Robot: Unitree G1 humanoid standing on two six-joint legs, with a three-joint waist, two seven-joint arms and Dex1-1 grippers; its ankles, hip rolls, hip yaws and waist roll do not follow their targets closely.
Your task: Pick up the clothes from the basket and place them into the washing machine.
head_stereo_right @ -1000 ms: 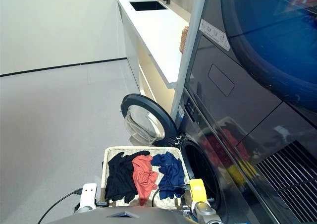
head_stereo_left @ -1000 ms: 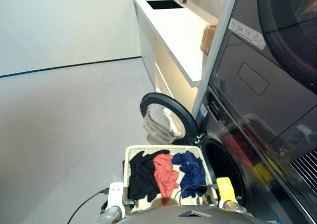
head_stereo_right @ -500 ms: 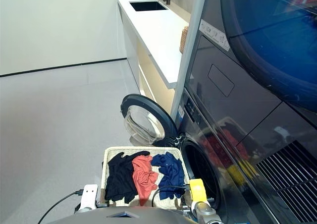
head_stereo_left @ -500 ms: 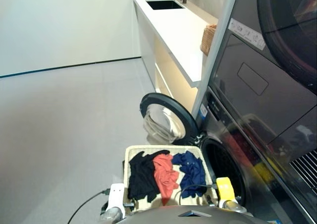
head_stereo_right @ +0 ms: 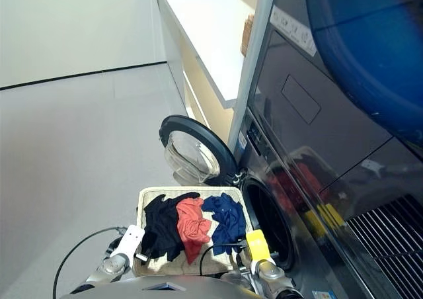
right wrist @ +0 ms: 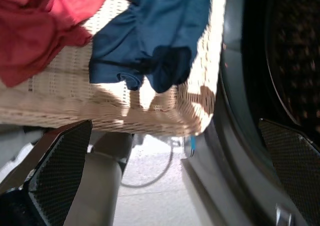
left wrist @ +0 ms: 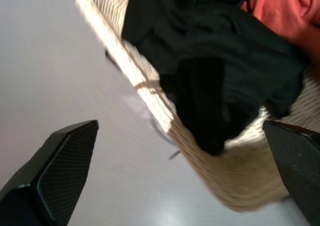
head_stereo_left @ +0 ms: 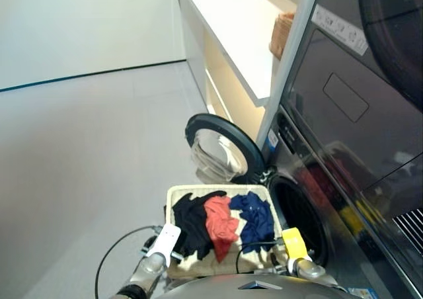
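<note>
The cream woven basket (head_stereo_left: 170,200) sits on the floor in front of the washing machine (head_stereo_left: 295,173), whose round door (head_stereo_left: 221,150) hangs open beside the dark drum opening (head_stereo_left: 301,223). Three clothes lie in the basket: black (head_stereo_left: 190,223), coral-red (head_stereo_left: 221,223) and navy blue (head_stereo_left: 256,216). My left gripper (left wrist: 180,124) is open, hovering over the basket's near left rim (left wrist: 150,93) and the black garment (left wrist: 220,61). My right gripper (right wrist: 175,122) is open too, just outside the basket's near wall (right wrist: 100,111), by the navy garment (right wrist: 155,31) and the drum (right wrist: 295,51).
A white counter (head_stereo_left: 244,34) with a small brown wicker basket (head_stereo_left: 283,34) runs along the wall beyond the machine. A dark unit (head_stereo_left: 357,100) is stacked above it. A black cable (head_stereo_left: 109,259) loops over the grey floor by my left arm.
The camera has tilted downward. My left arm has reached forward to the basket's near left corner, and my right arm has edged forward. The clothes lie as before.
</note>
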